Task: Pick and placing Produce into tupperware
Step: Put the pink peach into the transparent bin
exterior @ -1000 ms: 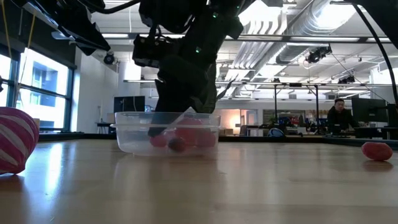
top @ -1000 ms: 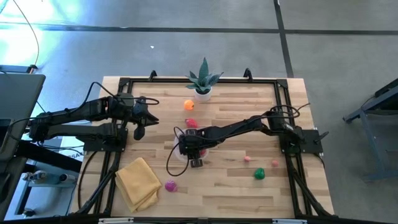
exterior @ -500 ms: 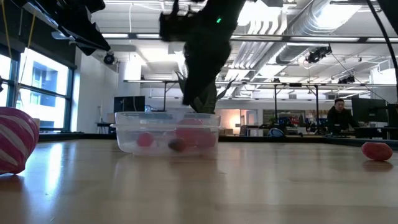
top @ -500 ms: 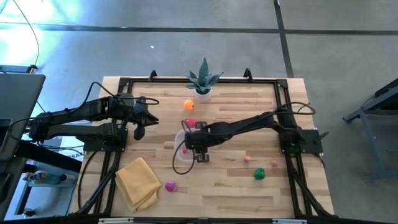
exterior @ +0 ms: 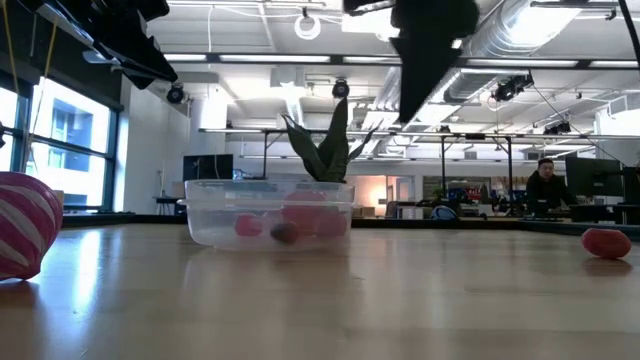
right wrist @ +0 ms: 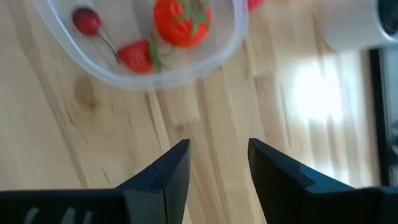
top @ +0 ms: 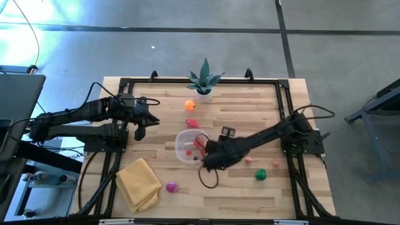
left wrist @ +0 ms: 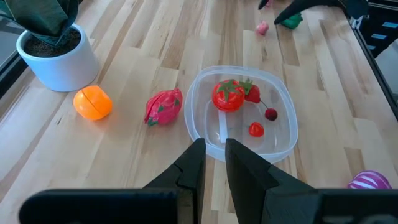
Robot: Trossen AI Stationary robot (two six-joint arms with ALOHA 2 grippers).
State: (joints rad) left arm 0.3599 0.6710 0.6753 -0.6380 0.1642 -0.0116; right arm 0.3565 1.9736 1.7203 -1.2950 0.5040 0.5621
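The clear round tupperware [top: 189, 145] stands on the table's middle and holds a red tomato [left wrist: 227, 95], a strawberry [left wrist: 252, 93], a cherry [left wrist: 271, 114] and a small red piece [left wrist: 255, 129]. My right gripper [top: 207, 160] hovers open and empty just beside its near right rim; the right wrist view [right wrist: 217, 149] shows the container past the fingers. Loose produce lies on the table: an orange [top: 189, 105], a pink-red fruit [top: 192, 123], a small pink piece [top: 249, 160], a green piece [top: 260, 174] and a magenta striped ball [top: 171, 186]. My left gripper [top: 140, 125] waits shut at the left.
A spiky plant in a white pot [top: 204, 84] stands at the far edge. A folded yellow cloth [top: 139, 183] lies at the near left. A black frame [top: 284, 94] runs along the table's edges. Bare wood lies to the right of the container.
My right gripper has risen out of the tupperware and drawn back toward the table's right, clear of the rim. The red pieces stay in the container, which has kept its place.
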